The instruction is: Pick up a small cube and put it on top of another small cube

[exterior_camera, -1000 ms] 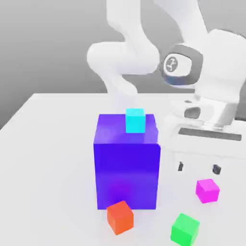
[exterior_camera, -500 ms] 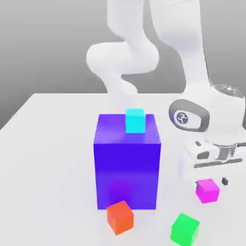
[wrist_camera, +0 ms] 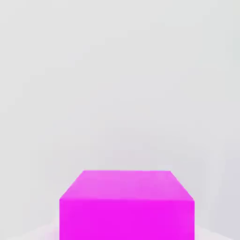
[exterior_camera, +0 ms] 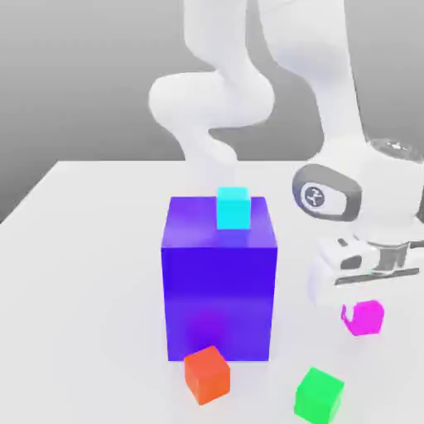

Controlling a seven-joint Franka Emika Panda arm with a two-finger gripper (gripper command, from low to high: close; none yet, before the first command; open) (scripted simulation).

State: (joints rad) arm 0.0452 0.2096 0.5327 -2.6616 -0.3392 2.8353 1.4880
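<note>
So the magenta cube (exterior_camera: 364, 318) is sitting right under the robot's hand, off toward the exterior view's right of the big blue-purple block (exterior_camera: 219, 281) and roughly level with the block's base. The gripper (exterior_camera: 362, 311) is down on it, clamped shut on the cube, and from the hand view the magenta cube (wrist_camera: 126, 205) looks square and centred, with nothing but plain white table (wrist_camera: 117, 84) beyond it. My read is that the pick-up step is basically at the grasp — fingers closed on it, lift not done yet, though I can't tell for sure whether it's already off the table (exterior_camera: 83, 248) a hair. Next it needs a clean straight lift, then a carry over to whichever cube it's meant to land on. Candidates near the block: the red-orange cube (exterior_camera: 206, 374) touching or just beside the block's front bottom edge, the green cube (exterior_camera: 319, 394) in front of the magenta one and apart from the block, and a cyan cube (exterior_camera: 233, 207) up on top of the block. Whichever it is, the drop has to be centred and level — small cube on small cube won't forgive much offset.
</note>
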